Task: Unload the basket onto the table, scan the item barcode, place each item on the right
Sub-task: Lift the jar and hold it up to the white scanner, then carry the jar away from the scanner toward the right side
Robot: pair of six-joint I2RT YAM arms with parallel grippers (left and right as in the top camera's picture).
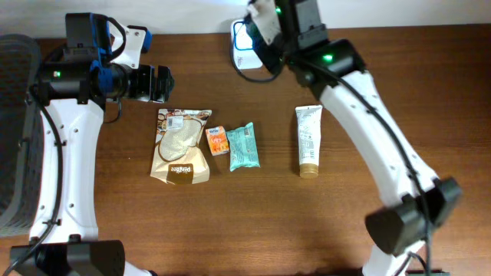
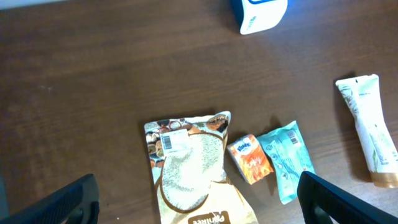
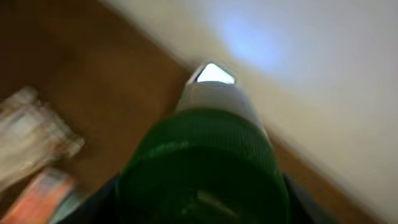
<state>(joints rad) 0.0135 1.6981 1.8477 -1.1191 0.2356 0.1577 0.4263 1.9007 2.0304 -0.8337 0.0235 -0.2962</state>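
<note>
My right gripper (image 1: 268,23) is shut on a white bottle with a green cap (image 3: 205,168), held at the back of the table right over the white and blue scanner (image 1: 242,42). In the right wrist view the cap fills the frame between my dark fingers (image 3: 297,200), and the white body (image 3: 214,93) points away, blurred. I see no barcode on it. My left gripper (image 1: 164,83) hangs open and empty above the table's left, with its fingers (image 2: 346,198) wide apart over a brown snack bag (image 2: 189,180).
A row of items lies mid-table: the brown snack bag (image 1: 181,146), a small orange pack (image 1: 218,140), a teal packet (image 1: 244,146) and a white tube (image 1: 308,139). A grey bin (image 1: 15,123) stands at the left edge.
</note>
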